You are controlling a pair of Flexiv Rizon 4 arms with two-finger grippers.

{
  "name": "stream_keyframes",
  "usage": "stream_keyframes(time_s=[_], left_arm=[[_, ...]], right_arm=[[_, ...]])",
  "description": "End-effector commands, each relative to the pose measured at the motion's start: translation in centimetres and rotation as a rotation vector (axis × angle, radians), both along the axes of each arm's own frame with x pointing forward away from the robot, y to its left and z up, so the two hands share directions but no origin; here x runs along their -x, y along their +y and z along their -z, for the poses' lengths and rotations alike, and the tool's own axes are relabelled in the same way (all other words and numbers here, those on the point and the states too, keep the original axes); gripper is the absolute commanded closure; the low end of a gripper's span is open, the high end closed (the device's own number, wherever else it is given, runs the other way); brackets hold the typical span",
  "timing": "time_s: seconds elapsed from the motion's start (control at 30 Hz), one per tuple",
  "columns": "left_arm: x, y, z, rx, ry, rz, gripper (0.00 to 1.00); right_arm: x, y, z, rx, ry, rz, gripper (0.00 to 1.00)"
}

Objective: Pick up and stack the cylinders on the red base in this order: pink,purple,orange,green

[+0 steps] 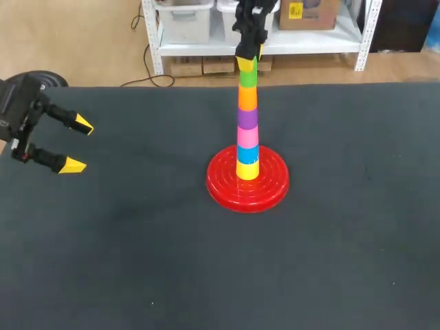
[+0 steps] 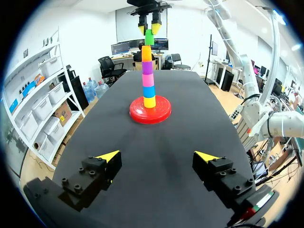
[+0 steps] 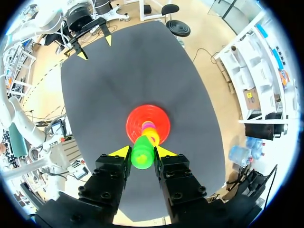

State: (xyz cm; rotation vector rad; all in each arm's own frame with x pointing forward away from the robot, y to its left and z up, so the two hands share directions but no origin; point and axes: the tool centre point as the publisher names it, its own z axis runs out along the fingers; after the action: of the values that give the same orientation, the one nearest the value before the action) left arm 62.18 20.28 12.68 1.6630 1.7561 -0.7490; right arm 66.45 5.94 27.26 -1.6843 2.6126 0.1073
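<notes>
On the red base [image 1: 220, 183] stands a tall stack: yellow, blue, pink [image 1: 247, 135], purple [image 1: 247, 117], orange [image 1: 247, 97], with the green cylinder [image 1: 248, 78] on top. My right gripper [image 1: 247, 64] comes straight down from above and is shut on the green cylinder [image 3: 142, 147], one yellow tip at each side; the right gripper [image 3: 143, 153] hides only part of the green cylinder. My left gripper [image 1: 79, 145] hovers open and empty at the table's left side, far from the stack. From the left gripper [image 2: 158, 156] the whole stack and base [image 2: 137, 110] show ahead.
Dark table surface lies all around the base, with wide free room in front and to both sides. No other loose cylinders are in view.
</notes>
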Motion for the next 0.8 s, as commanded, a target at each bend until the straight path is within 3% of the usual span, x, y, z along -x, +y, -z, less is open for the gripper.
stream_keyframes(time_s=[0.03, 0.8], left_arm=[[0.03, 0.08, 0.11, 0.003, -0.004, 0.001, 0.00], [0.03, 0.08, 0.11, 0.003, -0.004, 0.001, 0.00]], right_arm=[[-0.11, -0.12, -0.01, -0.005, -0.002, -0.002, 1.00], [-0.32, -0.02, 0.02, 0.002, 0.004, -0.016, 1.00]])
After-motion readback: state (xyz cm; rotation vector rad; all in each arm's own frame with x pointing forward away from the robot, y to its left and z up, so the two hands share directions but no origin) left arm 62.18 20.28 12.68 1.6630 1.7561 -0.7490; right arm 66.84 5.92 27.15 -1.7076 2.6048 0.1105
